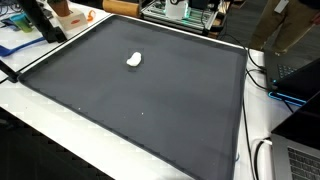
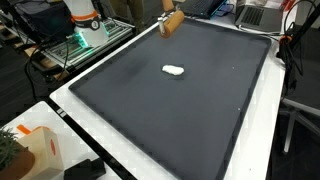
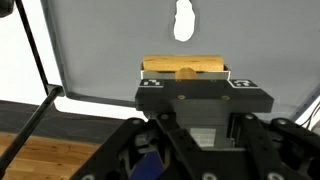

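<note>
**Exterior view:** A small white lump is lying on a black mat, toward the mat's far left part. The mat is covering most of a white table. A cream box is standing on the table just off the mat's far left corner.

**Exterior view:** A wooden roller is hanging tilted at the far edge of the mat. What is carrying it is cut off by the top of the frame. The white lump is resting nearer the mat's middle, well apart from the roller. The robot base is standing beyond the mat's far left corner.

**Wrist view:** The gripper is clamping the black block that carries the wooden roller, its jaws pressing in on the block from either side. The block is lying level across them. Beyond it, the white lump is sitting on the mat, apart from both roller and gripper. The table's white edge is running below.
</note>
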Controlling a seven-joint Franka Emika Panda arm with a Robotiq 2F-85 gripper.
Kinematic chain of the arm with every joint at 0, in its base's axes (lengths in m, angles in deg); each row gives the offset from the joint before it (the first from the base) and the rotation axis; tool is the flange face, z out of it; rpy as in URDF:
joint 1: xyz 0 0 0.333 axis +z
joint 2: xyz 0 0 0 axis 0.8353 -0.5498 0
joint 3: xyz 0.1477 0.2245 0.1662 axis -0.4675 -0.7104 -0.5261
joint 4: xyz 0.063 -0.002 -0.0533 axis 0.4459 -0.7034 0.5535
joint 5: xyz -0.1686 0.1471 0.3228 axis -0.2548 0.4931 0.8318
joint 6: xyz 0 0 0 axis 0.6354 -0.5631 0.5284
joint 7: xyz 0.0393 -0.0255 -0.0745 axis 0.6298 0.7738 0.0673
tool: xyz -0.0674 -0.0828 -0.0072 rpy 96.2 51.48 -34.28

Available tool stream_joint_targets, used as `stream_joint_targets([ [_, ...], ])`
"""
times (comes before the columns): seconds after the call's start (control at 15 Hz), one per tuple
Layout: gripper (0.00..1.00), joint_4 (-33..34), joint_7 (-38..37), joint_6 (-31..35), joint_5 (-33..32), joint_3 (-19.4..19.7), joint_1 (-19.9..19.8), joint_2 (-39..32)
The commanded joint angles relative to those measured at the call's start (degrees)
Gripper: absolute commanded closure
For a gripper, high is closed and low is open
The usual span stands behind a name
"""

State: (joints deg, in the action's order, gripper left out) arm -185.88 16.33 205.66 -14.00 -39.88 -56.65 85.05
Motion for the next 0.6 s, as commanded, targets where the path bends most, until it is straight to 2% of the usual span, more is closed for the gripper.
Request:
stream_joint_targets([
  [0.0,0.53,0.22,-0.27,-0.12,-0.42,0.49,0.52,-0.25],
  [0.07,0.78,0.23,-0.27,-0.15,-0.47,0.49,0.47,-0.32],
  [0.53,0.78,7.0,1.53,-6.15,-1.41,-0.07,1.22,-5.86],
])
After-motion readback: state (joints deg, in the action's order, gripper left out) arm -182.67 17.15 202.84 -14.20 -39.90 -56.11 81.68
